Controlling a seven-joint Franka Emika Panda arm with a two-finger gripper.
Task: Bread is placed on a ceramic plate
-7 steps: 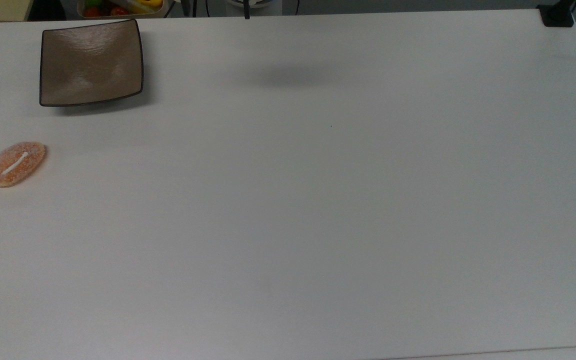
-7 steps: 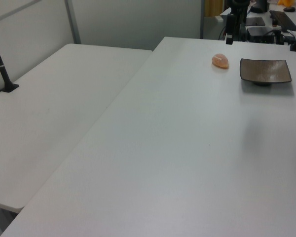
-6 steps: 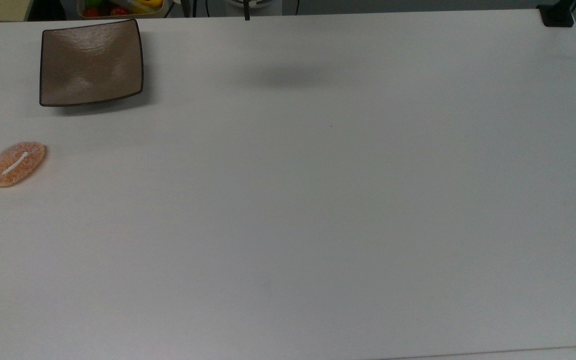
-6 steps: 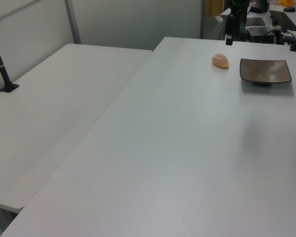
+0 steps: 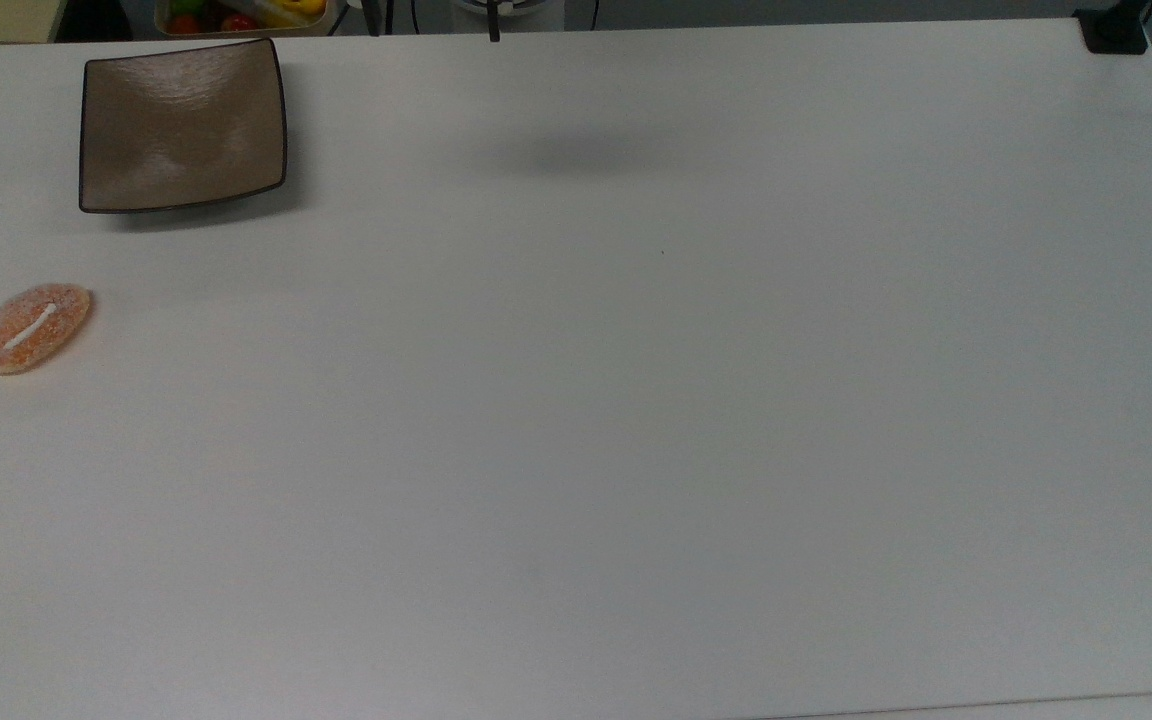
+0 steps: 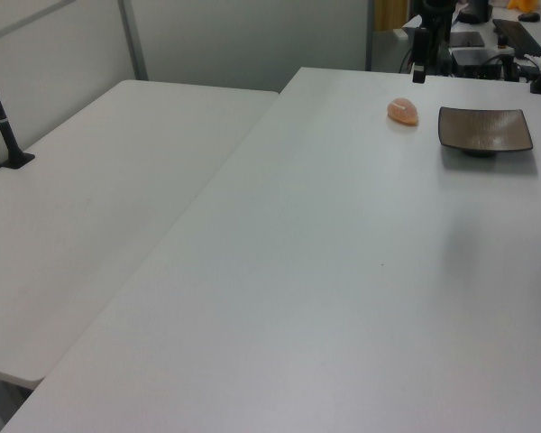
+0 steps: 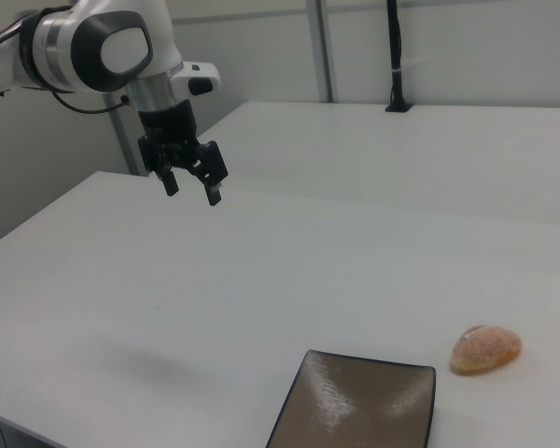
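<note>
across nearly the whole frame of the top view spreads a white table point(image 5: 636, 420), bare apart from two things near its upper left. in the upper left of the right view the franka arm point(image 7: 103, 47) reaches in, its gripper point(image 7: 191, 189) hanging above the tabletop with the two fingers spread apart and nothing between them, probably ready to come down on a pick. the ceramic plate point(image 5: 181, 125), a square brown dish with a dark rim, sits in the upper left corner of the top view, empty. the bread point(image 5: 34, 327), a small oval orange bun with one white stripe, lies on the table at the left edge of the top view, below the plate and apart from it. in the right view the bun point(image 7: 485, 348) sits at lower right, well apart from the gripper, so the task looks not yet begun: the reach to the bread comes first.
</note>
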